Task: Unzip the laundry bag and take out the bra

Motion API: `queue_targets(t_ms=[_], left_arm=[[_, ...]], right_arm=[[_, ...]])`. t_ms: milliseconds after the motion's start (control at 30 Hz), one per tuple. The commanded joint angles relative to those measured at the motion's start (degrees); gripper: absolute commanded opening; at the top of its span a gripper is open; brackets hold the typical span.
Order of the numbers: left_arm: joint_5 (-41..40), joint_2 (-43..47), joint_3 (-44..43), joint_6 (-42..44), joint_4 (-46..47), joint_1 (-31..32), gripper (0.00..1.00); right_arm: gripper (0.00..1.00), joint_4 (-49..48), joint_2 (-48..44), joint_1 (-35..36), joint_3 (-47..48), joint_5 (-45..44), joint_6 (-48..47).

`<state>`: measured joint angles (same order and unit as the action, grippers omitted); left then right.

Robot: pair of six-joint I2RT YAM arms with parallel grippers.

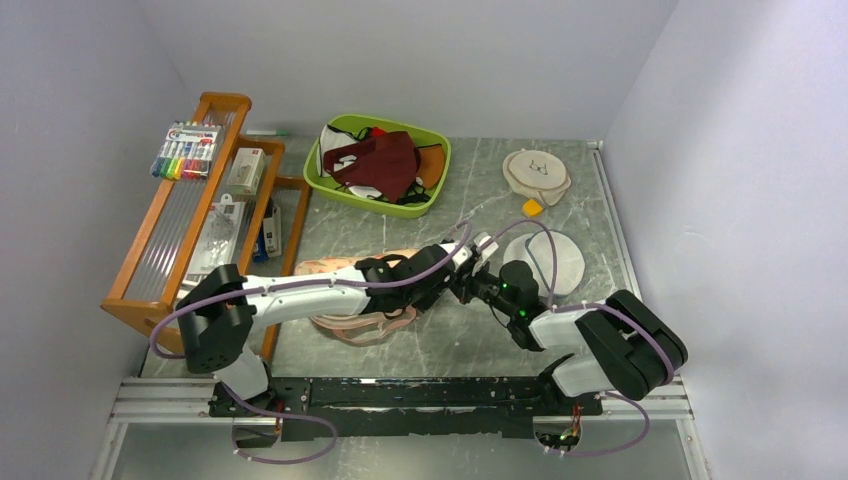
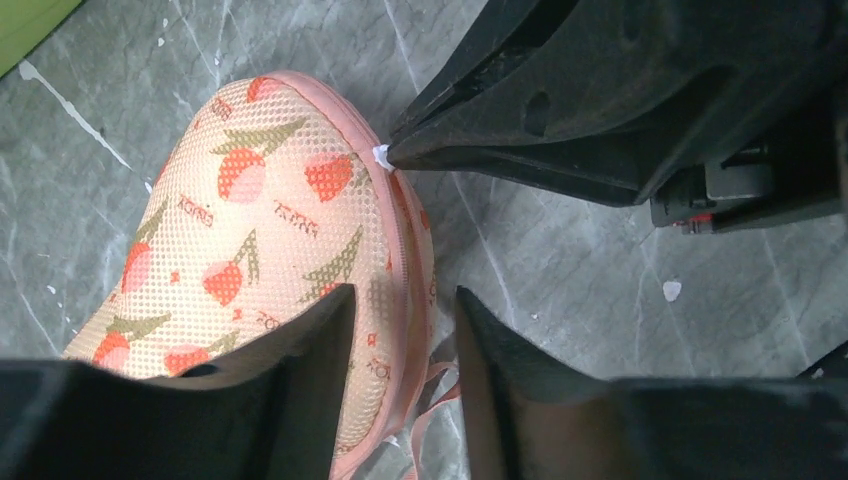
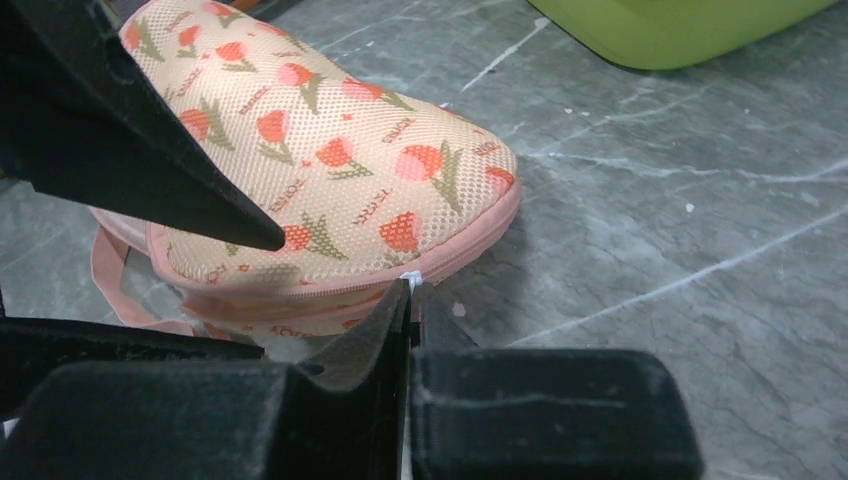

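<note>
**1.** Peanut-shaped padded mesh laundry bag (image 3: pixel 340 150), cream-peach with red-orange flowers, green leaves and pink zip edging. It lies flat on the grey marbled table (image 3: pixel 650 250), near the middle, beneath the left arm. Overhead, only slivers of it show either side of that arm. Both wrist views show its rounded end in full. The zip is closed along the edge I can see, and the contents are hidden. Pink strap loops (image 3: pixel 105 265) stick out from under it.

**2.** Left gripper (image 2: pixel 405 295), black fingers spread, over the bag's rounded end with the pink edging running through the gap. I cannot tell whether either finger touches the fabric.

**3.** Right gripper (image 3: pixel 410 292), fingers pressed together, pinching what looks like a tiny white zip tab (image 2: pixel 381 155) at the edging on the bag's end. The tab is a speck in the wrist views and lost overhead.

**4.** Lime-green plastic tray (image 3: pixel 680 30), behind the bag and well apart from it, holding a maroon garment (image 1: pixel 385 160). The right wrist view catches only a corner of the tray.

**5.** Seen overhead only:
- On the right, a round white mesh pouch (image 1: pixel 537 172) with dark trim and a round white disc (image 1: pixel 565 265).
- On the left, an orange wooden rack (image 1: pixel 225 103) bearing a pack of coloured markers (image 1: pixel 186 150).
</note>
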<state>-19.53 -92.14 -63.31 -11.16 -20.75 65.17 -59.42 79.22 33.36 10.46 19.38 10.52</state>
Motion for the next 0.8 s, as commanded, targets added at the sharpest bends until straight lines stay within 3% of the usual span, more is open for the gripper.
queue_targets(t_ms=[0, 367, 767], left_arm=[[-2.9, -3.6, -3.4, 0.3, -1.0, -0.4, 0.47], [-1.2, 1.7, 3.2, 0.4, 2.6, -0.4, 0.08], [13.5, 17.8, 18.1, 0.0, 13.5, -0.3, 0.07]], right_arm=[[0.00, -3.5, -0.8, 0.9, -0.1, 2.2, -2.2], [0.00, -4.3, -0.4, 0.8, -0.8, -1.7, -1.4], [0.00, -4.3, 1.3, 0.4, -0.8, -5.3, 0.2]])
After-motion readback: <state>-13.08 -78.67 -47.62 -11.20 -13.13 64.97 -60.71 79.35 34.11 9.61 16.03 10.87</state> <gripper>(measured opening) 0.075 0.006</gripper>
